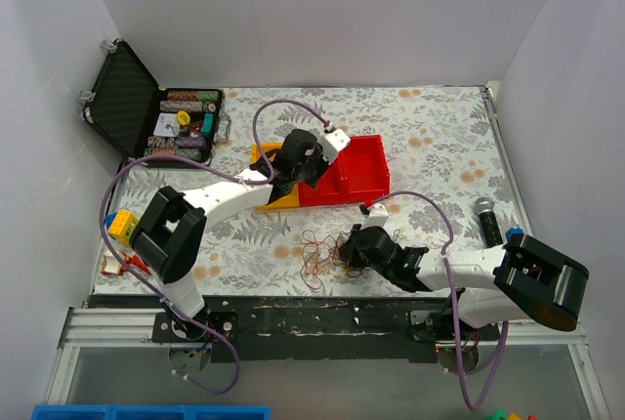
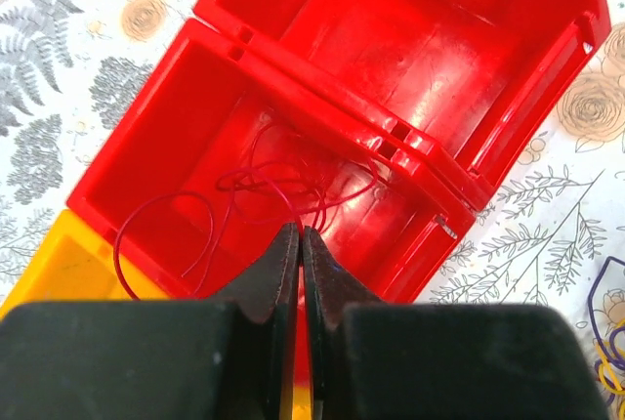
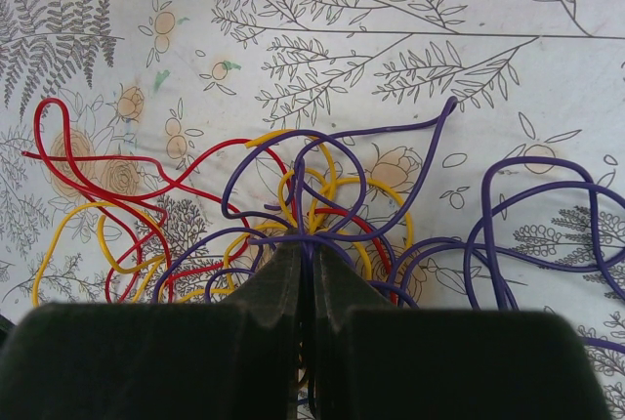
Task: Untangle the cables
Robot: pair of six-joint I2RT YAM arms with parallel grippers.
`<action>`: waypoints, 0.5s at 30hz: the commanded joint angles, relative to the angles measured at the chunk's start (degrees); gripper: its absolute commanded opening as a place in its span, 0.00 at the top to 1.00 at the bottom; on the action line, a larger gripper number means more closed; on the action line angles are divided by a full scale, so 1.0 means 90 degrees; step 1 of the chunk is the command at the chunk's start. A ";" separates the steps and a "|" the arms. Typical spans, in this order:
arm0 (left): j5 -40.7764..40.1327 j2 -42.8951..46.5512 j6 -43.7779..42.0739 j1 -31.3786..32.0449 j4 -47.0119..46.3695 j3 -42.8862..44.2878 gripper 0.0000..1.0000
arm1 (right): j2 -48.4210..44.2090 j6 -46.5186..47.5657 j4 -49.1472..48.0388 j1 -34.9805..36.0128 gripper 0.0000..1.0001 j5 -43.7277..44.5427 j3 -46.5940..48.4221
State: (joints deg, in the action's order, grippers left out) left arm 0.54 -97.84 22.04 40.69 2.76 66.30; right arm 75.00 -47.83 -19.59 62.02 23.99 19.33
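- Red cable (image 2: 264,186) loops lie in the red bin (image 2: 146,137). The left hand (image 2: 299,231) is clenched, with one strand pinched at its tips.
- The right hand (image 3: 312,244) is clenched on a purple strand (right in the knot).
- The cables (image 3: 312,195) sit tangled on the worktop (image 3: 391,10), red, yellow and purple, near the bin.

No legible text anywhere; black case (image 1: 125,83) contents perhaps labelled, too small to read
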 commanded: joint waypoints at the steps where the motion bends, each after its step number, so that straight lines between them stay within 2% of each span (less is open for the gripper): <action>1: 0.0525 -0.0095 0.0090 -0.0019 0.0171 0.0162 1.00 | 0.0260 0.0012 0.1308 0.0052 0.99 -0.0146 -0.0341; 6: 0.1199 -0.0349 -0.0017 -0.0009 0.0464 0.0396 1.00 | 0.0289 0.0002 0.1298 0.0052 0.99 -0.0156 -0.0312; 9: 0.1201 -0.0534 -0.0203 -0.0019 0.0523 0.0504 0.95 | 0.0289 0.0022 0.1327 0.0062 0.99 -0.0156 -0.0273; 10: 0.1200 -0.0603 -0.0203 -0.0048 0.0533 0.0591 0.91 | 0.0270 0.0022 0.1337 0.0062 0.99 -0.0146 -0.0273; 15: 0.1123 -0.0555 -0.0320 -0.0107 0.0825 0.0894 0.54 | 0.0192 0.0002 0.1357 0.0052 0.99 -0.0126 -0.0312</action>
State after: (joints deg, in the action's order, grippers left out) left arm 9.96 -104.60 20.51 40.29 7.79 70.70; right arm 74.94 -47.99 -19.55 62.02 24.03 19.33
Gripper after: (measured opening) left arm 0.363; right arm 0.075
